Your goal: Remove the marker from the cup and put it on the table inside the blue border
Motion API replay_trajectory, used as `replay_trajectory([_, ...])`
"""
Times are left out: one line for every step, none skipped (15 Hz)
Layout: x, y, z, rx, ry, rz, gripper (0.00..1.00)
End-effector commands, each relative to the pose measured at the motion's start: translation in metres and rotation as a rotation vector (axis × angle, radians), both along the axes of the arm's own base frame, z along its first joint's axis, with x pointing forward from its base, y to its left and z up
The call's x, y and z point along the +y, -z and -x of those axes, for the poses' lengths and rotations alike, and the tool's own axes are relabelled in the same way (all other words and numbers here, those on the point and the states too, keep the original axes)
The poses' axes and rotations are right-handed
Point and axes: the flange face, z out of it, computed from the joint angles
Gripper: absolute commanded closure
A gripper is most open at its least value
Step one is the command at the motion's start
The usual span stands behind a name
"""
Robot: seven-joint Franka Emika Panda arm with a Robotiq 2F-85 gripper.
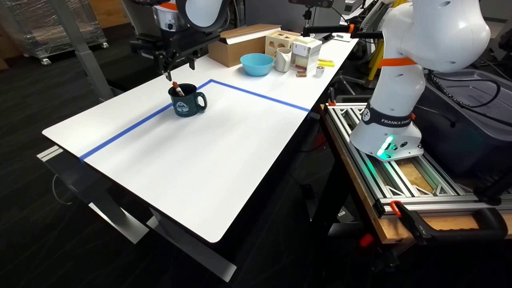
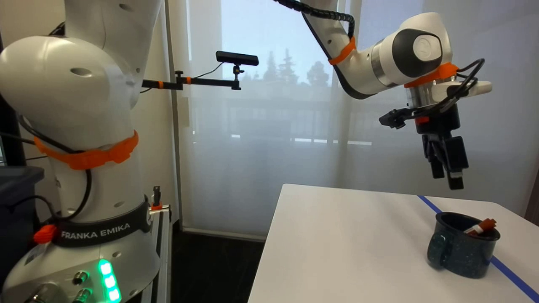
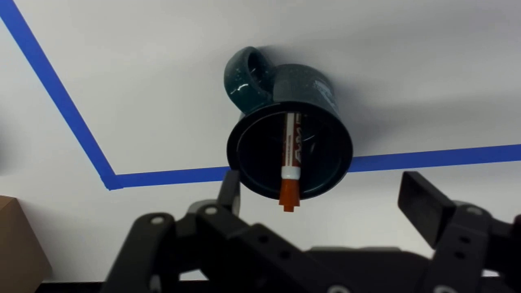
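Observation:
A dark green speckled cup (image 1: 187, 105) stands upright on the white table (image 1: 200, 168), beside the blue tape border (image 1: 260, 95). It also shows in an exterior view (image 2: 463, 254) and the wrist view (image 3: 303, 85). A marker (image 3: 291, 158) with an orange-brown cap leans inside the cup, cap end up and over the rim. Its cap end shows in both exterior views (image 1: 178, 89) (image 2: 481, 227); its lower end is hidden in the cup. My gripper (image 3: 323, 189) is open and empty, above the cup and apart from the marker. It shows in both exterior views (image 1: 180, 70) (image 2: 447, 179).
A cardboard box (image 1: 238, 50), a blue bowl (image 1: 257, 65), a white mug (image 1: 283, 60) and small boxes (image 1: 307, 52) stand at one end of the table, outside the border. The box corner (image 3: 20, 244) shows in the wrist view.

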Motion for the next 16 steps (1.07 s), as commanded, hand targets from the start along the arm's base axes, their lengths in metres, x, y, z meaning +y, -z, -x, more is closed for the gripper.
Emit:
replay_trajectory([-0.017,0.009,-0.011,-0.003,-0.004,0.021,0.00])
replay_trajectory([-0.021,0.013,-0.014,-0.005,-0.010,0.024,0.00])
replay_trajectory([-0.024,0.017,-0.017,-0.007,-0.014,0.023,0.00])
replay_trajectory([-0.027,0.020,-0.020,-0.008,-0.020,0.030,0.00])
replay_trajectory([-0.030,0.023,-0.023,-0.010,-0.025,0.030,0.00])
replay_trajectory([-0.034,0.025,-0.026,-0.010,-0.030,0.032,0.00])
replay_trajectory([-0.037,0.028,-0.029,-0.013,-0.036,0.033,0.00])
replay_trajectory([-0.040,0.030,-0.031,-0.017,-0.040,0.032,0.00])
replay_trajectory([-0.043,0.032,-0.034,-0.020,-0.043,0.033,0.02])
replay_trajectory([-0.045,0.034,-0.036,-0.025,-0.047,0.031,0.08])
replay_trajectory([-0.047,0.036,-0.038,-0.027,-0.050,0.028,0.10])
replay_trajectory([-0.049,0.037,-0.041,-0.027,-0.051,0.024,0.30])
replay_trajectory([-0.050,0.038,-0.042,-0.029,-0.053,0.020,0.34])
replay_trajectory([-0.051,0.038,-0.044,-0.031,-0.055,0.017,0.35])
replay_trajectory([-0.052,0.040,-0.046,-0.033,-0.055,0.014,0.41])
replay_trajectory([-0.053,0.040,-0.047,-0.035,-0.056,0.008,0.49])
